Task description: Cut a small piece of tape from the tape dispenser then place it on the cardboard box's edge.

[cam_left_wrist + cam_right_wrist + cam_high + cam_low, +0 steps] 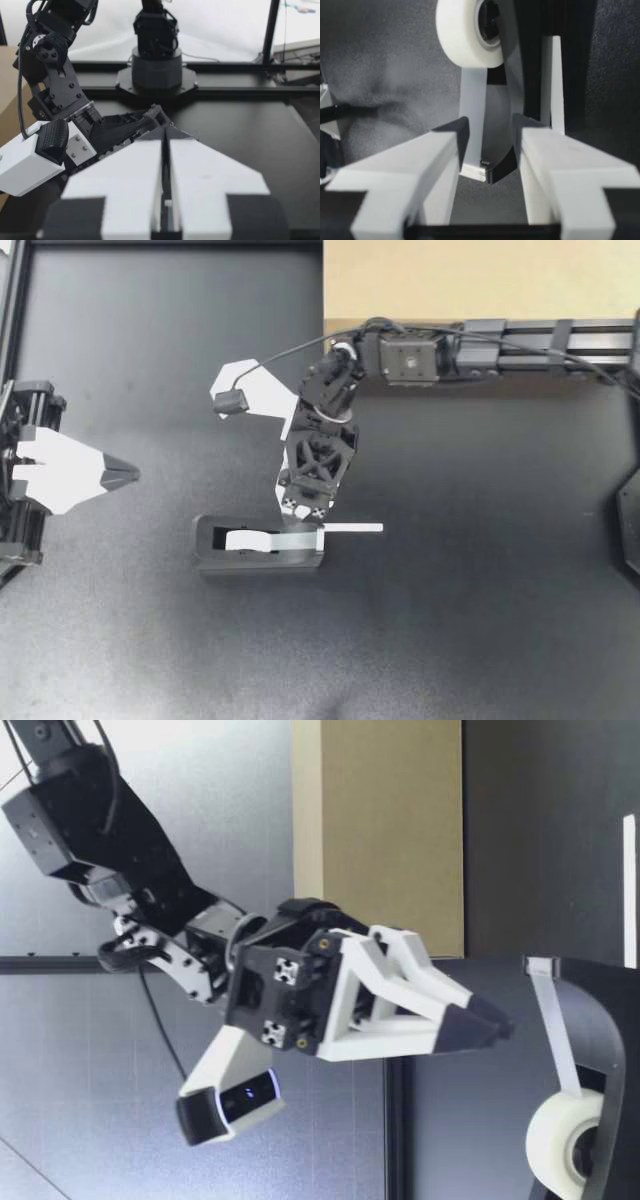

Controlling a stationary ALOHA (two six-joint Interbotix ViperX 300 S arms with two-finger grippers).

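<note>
The black tape dispenser (pixel 260 545) lies on the dark table with its white tape roll (pixel 243 539) inside. A white strip (pixel 352 529) sticks out past its cutter end. My right gripper (pixel 306 512) points down at that end. In the right wrist view my right gripper (pixel 487 130) is open, and the tape strip (pixel 472 110) and the cutter end (pixel 499 165) lie between its fingers without being gripped. The low view shows my right gripper (pixel 492 1020) just above the dispenser (pixel 600 1020). My left gripper (pixel 118 473) is shut and holds nothing, at the left. The cardboard box (pixel 480 280) stands at the back.
My right arm (pixel 420 355) reaches in from the back right, in front of the box, and its wrist camera (pixel 232 402) juts out to the left. A black arm base (pixel 157 70) stands far ahead of my left gripper (pixel 164 135).
</note>
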